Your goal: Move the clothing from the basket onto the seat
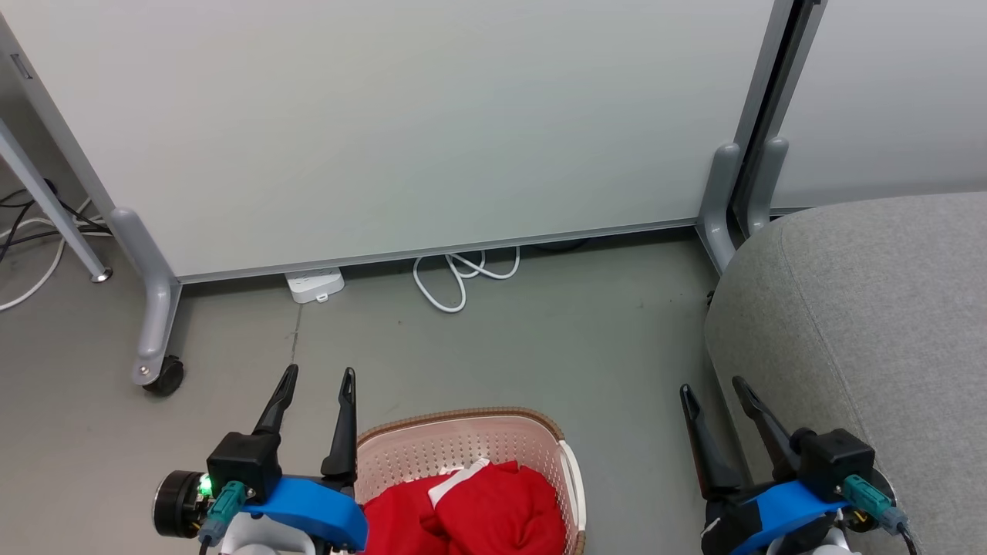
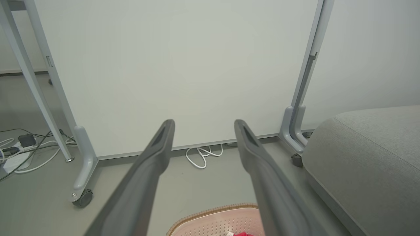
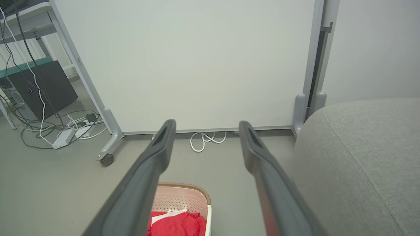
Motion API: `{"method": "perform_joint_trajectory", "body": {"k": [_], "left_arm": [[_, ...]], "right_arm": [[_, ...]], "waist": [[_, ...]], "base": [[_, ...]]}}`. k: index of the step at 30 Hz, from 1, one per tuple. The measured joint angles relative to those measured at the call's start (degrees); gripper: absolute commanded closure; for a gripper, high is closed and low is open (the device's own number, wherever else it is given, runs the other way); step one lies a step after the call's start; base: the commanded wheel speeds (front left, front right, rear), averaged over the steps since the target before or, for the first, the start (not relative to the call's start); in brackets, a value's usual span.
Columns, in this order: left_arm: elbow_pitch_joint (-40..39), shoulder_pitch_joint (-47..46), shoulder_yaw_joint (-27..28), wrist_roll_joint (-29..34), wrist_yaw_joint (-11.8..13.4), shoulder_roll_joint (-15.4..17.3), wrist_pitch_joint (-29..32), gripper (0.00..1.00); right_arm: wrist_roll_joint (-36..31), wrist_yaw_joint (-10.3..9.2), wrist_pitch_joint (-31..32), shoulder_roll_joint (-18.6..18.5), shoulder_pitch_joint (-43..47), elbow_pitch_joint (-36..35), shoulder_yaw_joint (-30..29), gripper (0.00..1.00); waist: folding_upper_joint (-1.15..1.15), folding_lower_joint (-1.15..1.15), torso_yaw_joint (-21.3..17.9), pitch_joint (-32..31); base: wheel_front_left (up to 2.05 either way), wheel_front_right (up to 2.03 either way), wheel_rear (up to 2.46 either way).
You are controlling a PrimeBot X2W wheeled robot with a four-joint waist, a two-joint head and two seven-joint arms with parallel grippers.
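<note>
Our left pincer point(image 1: 320, 371) gapes wide, empty. Beside it, crumpled bright red fabric clothing point(image 1: 493, 509) with white trim lies in the oval pink perforated plastic basket point(image 1: 463, 418). Our right pincer point(image 1: 712, 385), equally spread and empty, hangs beside the big grey upholstered seat point(image 1: 871, 308).

Head view looks steeply down from high up onto the floor point(image 1: 586, 347), with the basket point(image 1: 463, 420) close at its bottom edge and the seat point(image 1: 871, 308) at right, while both wrist views sit lower, face forward at the white panel point(image 1: 424, 116), and share with it the panel, cable point(image 1: 463, 279), basket and seat.
</note>
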Motion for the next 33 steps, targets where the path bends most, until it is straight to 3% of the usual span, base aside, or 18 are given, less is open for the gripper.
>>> {"method": "perform_joint_trajectory", "body": {"k": [15,33], "left_arm": [[1.10,0.00,0.05,6.36,-0.57,-0.35,-1.40,0.00],[1.60,0.01,0.62,6.42,-0.99,-0.60,-1.40,0.00]], "right_arm": [[-5.65,0.05,-1.40,-0.02,-0.02,0.75,0.92,0.00],[-5.60,0.05,-1.43,-0.02,-0.05,1.43,0.91,0.00]], "waist": [[0.00,0.00,0.32,-0.17],[0.00,0.00,0.23,-0.09]], "base": [[0.00,0.00,0.00],[0.00,0.00,0.00]]}}
